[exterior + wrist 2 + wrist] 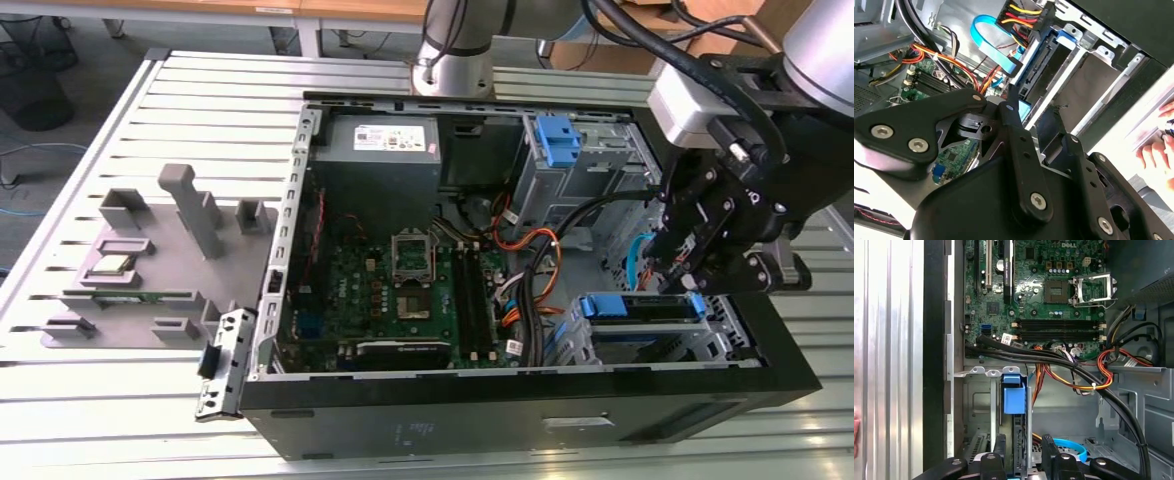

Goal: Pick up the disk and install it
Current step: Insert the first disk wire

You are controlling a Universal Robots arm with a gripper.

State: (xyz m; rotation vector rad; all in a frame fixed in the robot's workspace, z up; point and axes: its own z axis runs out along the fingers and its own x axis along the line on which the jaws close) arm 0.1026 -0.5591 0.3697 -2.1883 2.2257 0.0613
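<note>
On a slatted metal desk, an open computer case lies on its side. The disk, edged in its blue bracket, stands on edge in the drive cage at the case's corner by the black front panel, on the exterior view's right. The gripper straddles it, jaws apart with a gap showing on either side, grasping nothing. By the look of it the pick-up is done and the disk is slotted in; whether it is pushed fully home cannot be told. Count: one disk, one arm, one case, one grey power supply box at the case's far corner, a second blue bracket in the bay near it, one grey parts tray by the desk's edge on the exterior view's left, and one person's hand just outside the case
</note>
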